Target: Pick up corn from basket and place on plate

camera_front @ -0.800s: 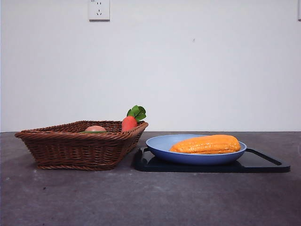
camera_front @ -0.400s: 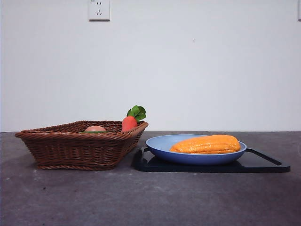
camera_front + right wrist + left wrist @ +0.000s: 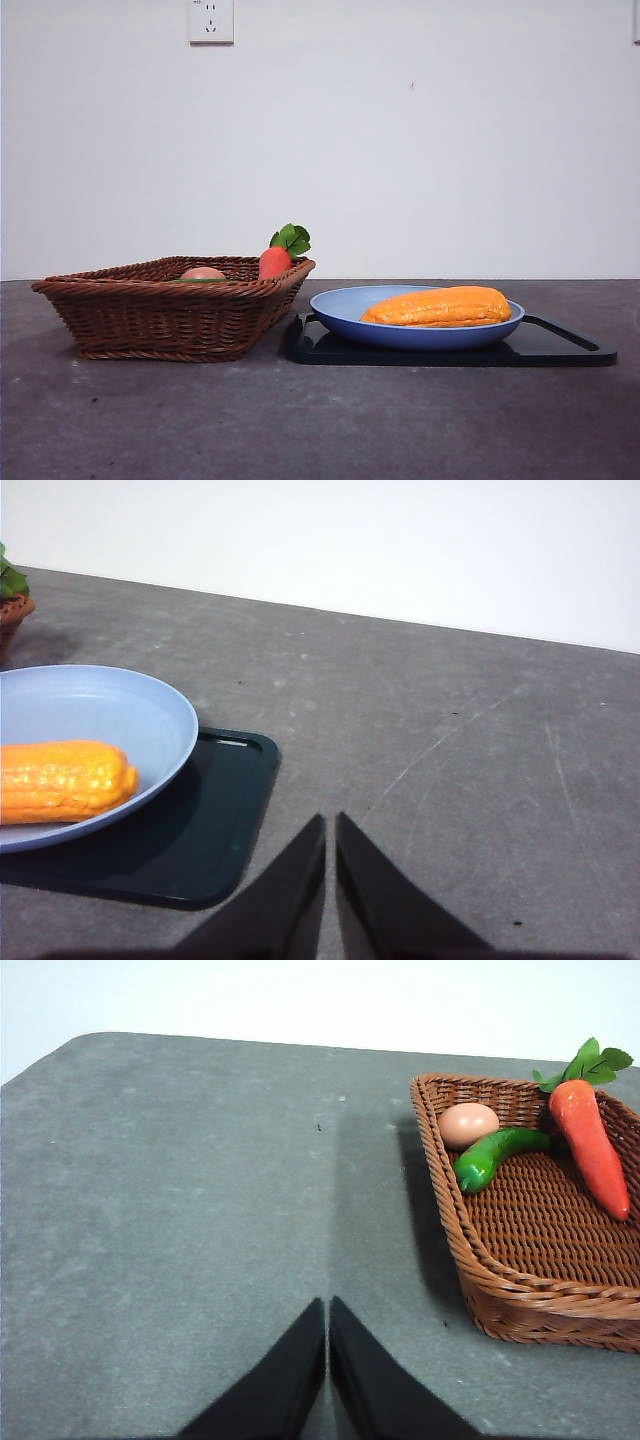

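Wicker basket (image 3: 175, 305) at 9 o'clock, just beside black tray (image 3: 560, 348) | blue plate (image 3: 415, 318) on tray, inside its edges | corn (image 3: 438, 306) lying in plate toward 3 o'clock rim | left gripper (image 3: 327, 1345) pressed together over bare table beside basket | right gripper (image 3: 331, 858) pressed together over bare table beside tray edge

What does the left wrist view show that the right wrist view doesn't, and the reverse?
Only the left wrist view shows the basket interior with the egg, green pepper and carrot, plus the shut left gripper. Only the right wrist view shows the corn on the plate, the black tray and the shut right gripper. Both show the grey table.
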